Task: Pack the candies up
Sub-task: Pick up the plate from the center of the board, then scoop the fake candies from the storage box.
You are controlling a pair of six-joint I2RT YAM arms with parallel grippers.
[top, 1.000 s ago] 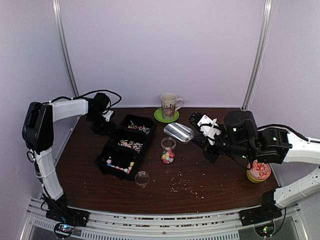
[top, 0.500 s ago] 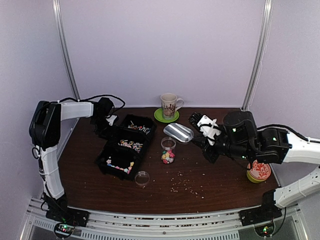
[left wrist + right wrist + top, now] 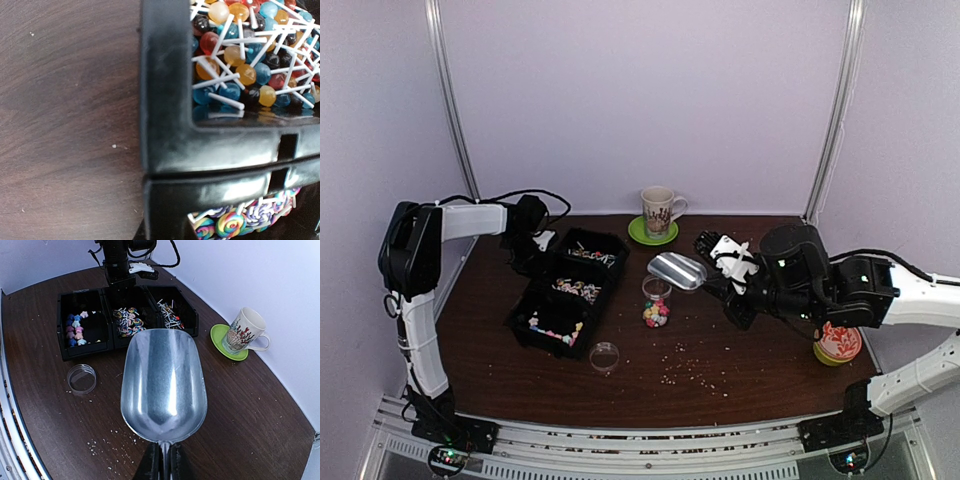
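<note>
My right gripper [image 3: 161, 460] is clamped on the handle of the steel scoop [image 3: 162, 380], which hangs just over the clear jar [image 3: 656, 300]. The candies [image 3: 127, 320] sit in the black bins [image 3: 106, 315] at the jar's 9 o'clock, with a few inside the jar. My left gripper [image 3: 532, 243] stands nearly shut at the bins' far corner; a mug [image 3: 658, 210] is at 12, an orange tin [image 3: 838, 343] at 4, and crumbs [image 3: 695, 370] at 5.

Both arms look alike from where I stand: smooth white shells over the long links, chunky black housings at the joints. The left arm [image 3: 470, 216] has a black cable [image 3: 535, 191] looping loose above its far end. The right arm [image 3: 920, 300] carries a bulky black wrist block with tiny green lights on it and a white fitting beyond that. The right claw [image 3: 161, 452] has plain black fingers. Each arm has a black base [image 3: 445, 430], and a small coloured light glows just below each.
</note>
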